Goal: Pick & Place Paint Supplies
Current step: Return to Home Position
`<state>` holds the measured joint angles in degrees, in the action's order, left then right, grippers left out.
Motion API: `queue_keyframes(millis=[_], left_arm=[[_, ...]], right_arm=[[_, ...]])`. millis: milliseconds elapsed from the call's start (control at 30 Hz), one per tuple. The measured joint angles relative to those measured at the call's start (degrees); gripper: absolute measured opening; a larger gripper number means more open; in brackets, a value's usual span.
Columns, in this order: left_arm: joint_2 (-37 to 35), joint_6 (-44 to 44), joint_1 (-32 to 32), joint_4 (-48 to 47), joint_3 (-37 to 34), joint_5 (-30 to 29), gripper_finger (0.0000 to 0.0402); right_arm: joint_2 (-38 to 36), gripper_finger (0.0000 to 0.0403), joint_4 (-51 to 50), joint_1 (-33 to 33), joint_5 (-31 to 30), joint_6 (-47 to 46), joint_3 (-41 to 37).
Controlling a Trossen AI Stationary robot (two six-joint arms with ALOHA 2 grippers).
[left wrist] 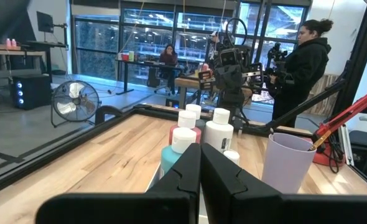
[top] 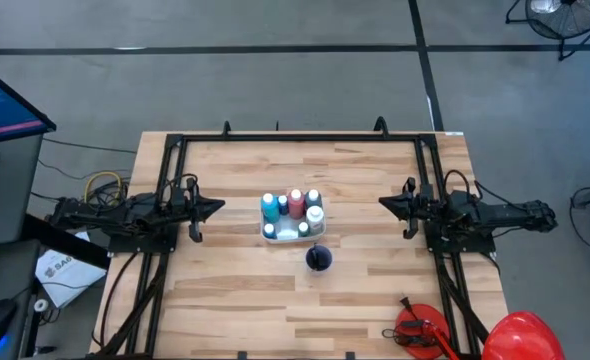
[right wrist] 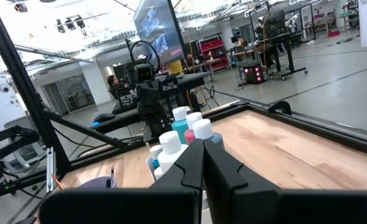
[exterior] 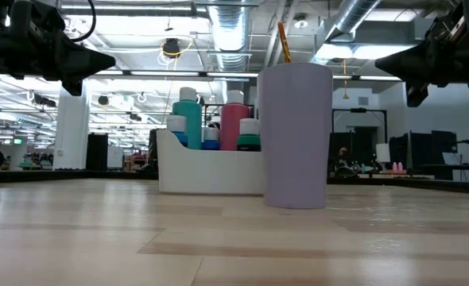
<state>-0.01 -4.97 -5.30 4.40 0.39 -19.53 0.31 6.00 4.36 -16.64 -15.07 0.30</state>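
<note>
With both arms parked level above the table, you have the cup (exterior: 296, 135) nearest the low camera, a brush handle (exterior: 284, 41) sticking out of its top. Seen from above, the white bin (exterior: 211, 171) sits at the cup's 11 o'clock, packed with upright paint bottles (exterior: 188, 119). The left gripper (top: 221, 207) is at the bin's 9 o'clock and the right gripper (top: 382, 203) at 3 o'clock. Both have their fingers pressed together, holding nothing.

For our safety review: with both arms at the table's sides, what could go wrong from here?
The tall lilac plastic cup stands beside the white plastic bin with a thin brush leaning out; a nudge could tip it.
The capped paint bottles rise above the bin's low wall, so the left gripper or right gripper, sweeping across, might catch them.
</note>
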Motion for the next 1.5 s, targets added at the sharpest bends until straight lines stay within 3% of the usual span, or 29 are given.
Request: queue_keyframes(millis=[1500], left_arm=[[0.00,0.00,0.02,1.16,0.00,0.04,0.0003]], right_arm=[[-0.02,0.0000,-0.01,0.00,-0.02,0.01,-0.02]])
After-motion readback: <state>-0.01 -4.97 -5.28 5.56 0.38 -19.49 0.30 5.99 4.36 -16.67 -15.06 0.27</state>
